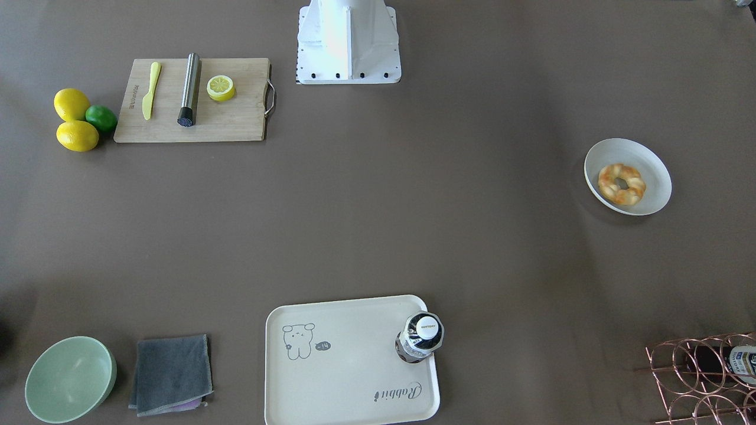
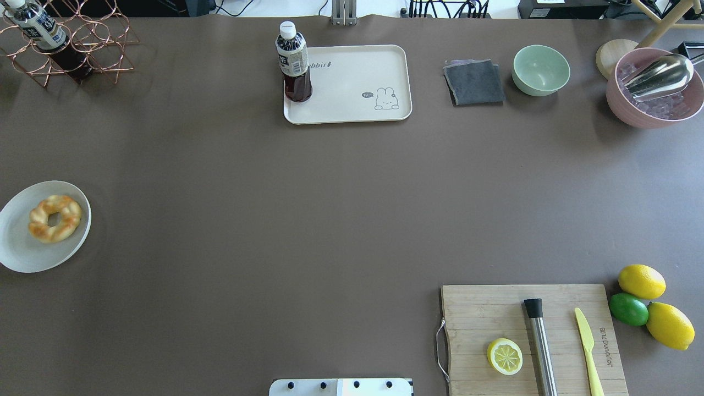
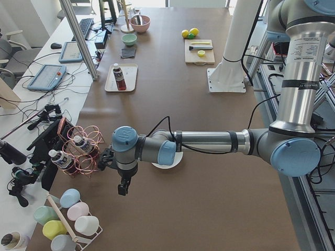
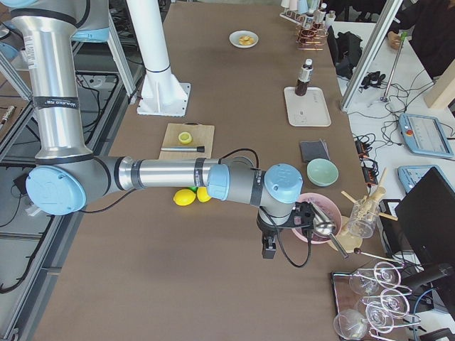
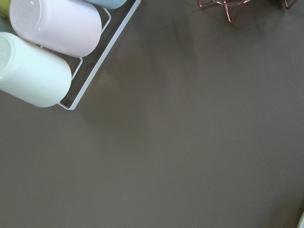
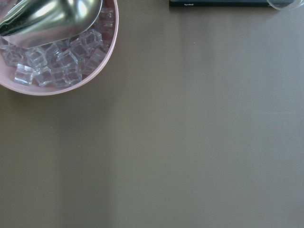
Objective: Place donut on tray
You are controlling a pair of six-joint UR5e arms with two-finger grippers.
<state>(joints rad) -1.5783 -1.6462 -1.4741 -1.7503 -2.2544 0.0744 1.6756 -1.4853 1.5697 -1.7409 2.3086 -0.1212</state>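
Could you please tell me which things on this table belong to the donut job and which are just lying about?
Job: donut, white plate under it, tray.
Lying about: bottle standing on tray, cutting board, lemons, lime, green bowl, grey cloth.

Robotics lab: arm (image 3: 209,141), teach pendants (image 3: 47,77) beside table (image 3: 209,209)

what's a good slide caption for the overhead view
Donut sits on a white plate, far from the tray holding a bottle.
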